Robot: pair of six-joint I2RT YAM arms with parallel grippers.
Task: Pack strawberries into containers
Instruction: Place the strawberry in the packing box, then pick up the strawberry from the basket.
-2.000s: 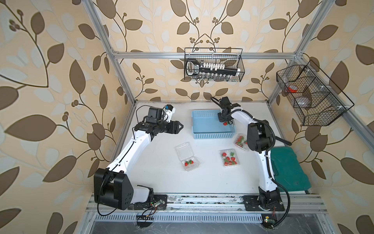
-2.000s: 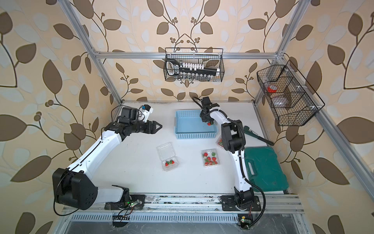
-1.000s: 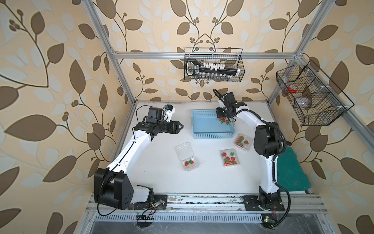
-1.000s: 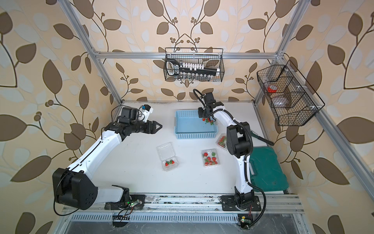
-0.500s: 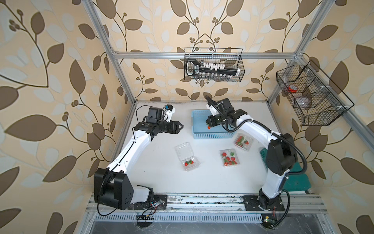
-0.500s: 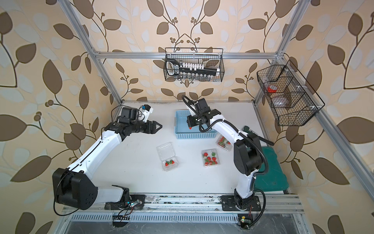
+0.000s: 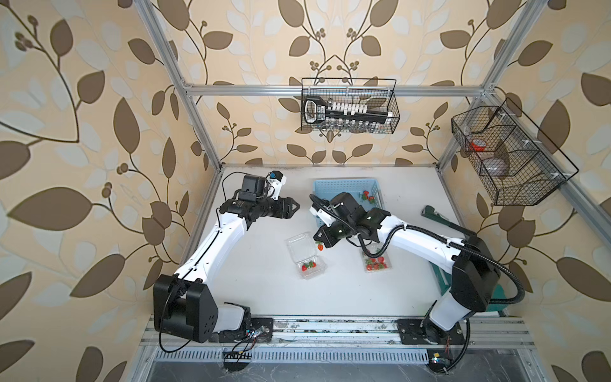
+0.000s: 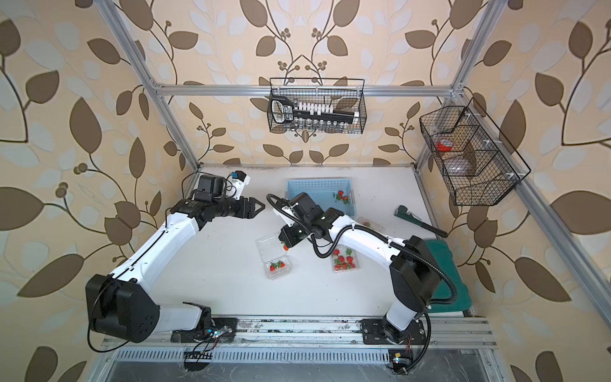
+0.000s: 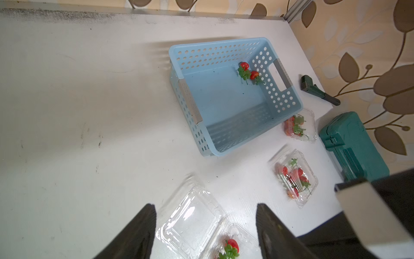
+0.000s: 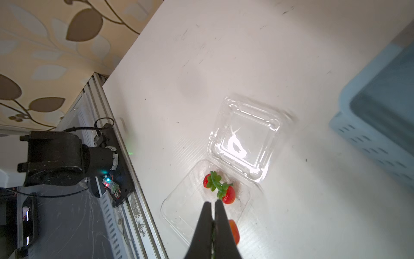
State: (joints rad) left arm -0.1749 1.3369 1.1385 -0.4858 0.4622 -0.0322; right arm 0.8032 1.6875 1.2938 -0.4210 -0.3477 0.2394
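Note:
My right gripper [image 7: 318, 240] [image 10: 212, 203] is shut on the green top of a red strawberry [image 7: 319, 246] [image 10: 234, 231]. The berry hangs above an open clear container [image 7: 312, 268] [image 10: 192, 215], over its hinge. Two strawberries [image 10: 228, 194] lie in that container's base, and its lid [image 9: 192, 220] lies flat beside it. My left gripper [image 7: 295, 206] [image 9: 205, 207] hovers open and empty, back left of it. A second container [image 7: 377, 263] [image 9: 295, 177] holds several berries. A third container [image 9: 300, 125], also with berries, sits by the blue basket [image 7: 344, 181]. Two strawberries [image 9: 248, 72] lie in that basket.
A green pipe wrench [image 8: 420, 221] and a dark green case [image 8: 443, 261] lie along the table's right side. Two black wire baskets [image 7: 348, 106] hang on the back and right walls. My right arm [image 7: 420, 239] stretches over the third container.
My right arm has swung out of the blue basket, forward and to the left, carrying a strawberry over to the open container. The left arm has not moved.

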